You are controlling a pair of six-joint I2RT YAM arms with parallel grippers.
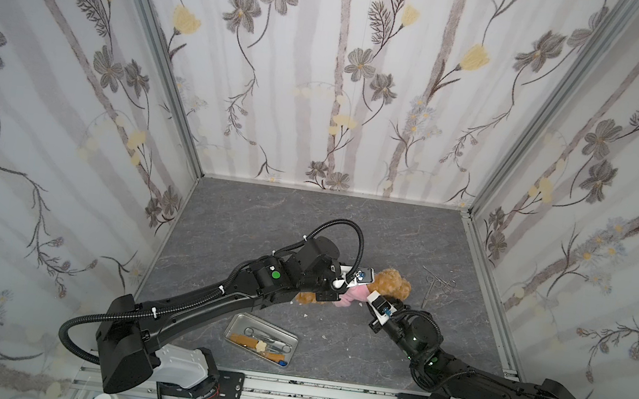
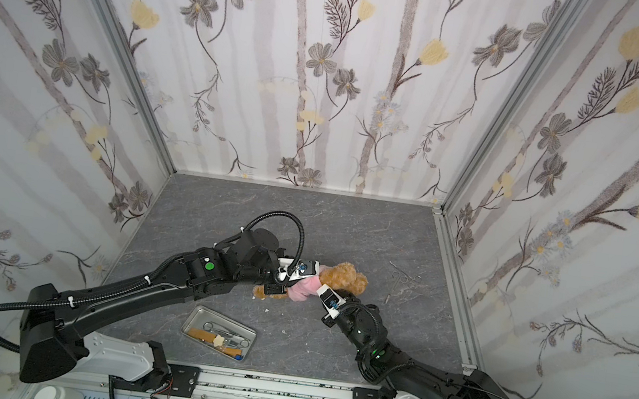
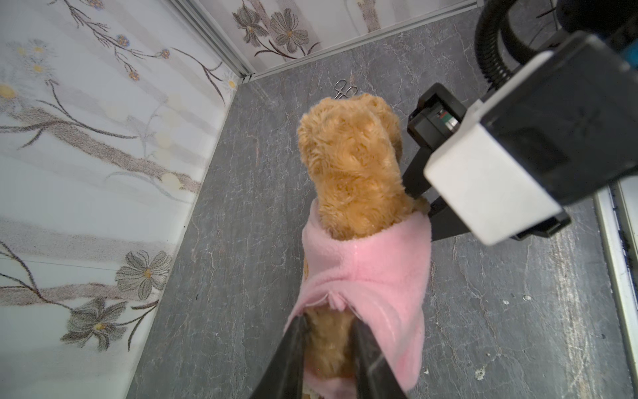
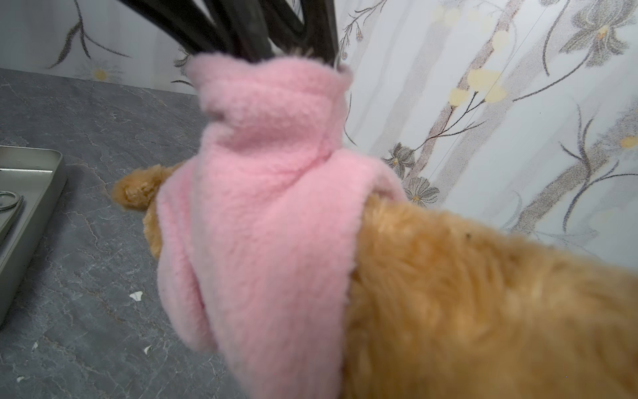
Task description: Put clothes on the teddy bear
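Golden fur of the teddy bear point(image 4: 483, 293) fills the right wrist view, with the pink shirt point(image 4: 259, 224) already over its head and bunched round the chest. It lies mid-table, the tray point(image 1: 267, 325) at its 7 o'clock and the forceps point(image 1: 437, 285) at 3. At a shirt opening the left gripper point(image 3: 328, 323) is part open over the fur. At the collar the right gripper point(image 3: 422, 206) has its fingers together. Arms and hem apparently still need work.
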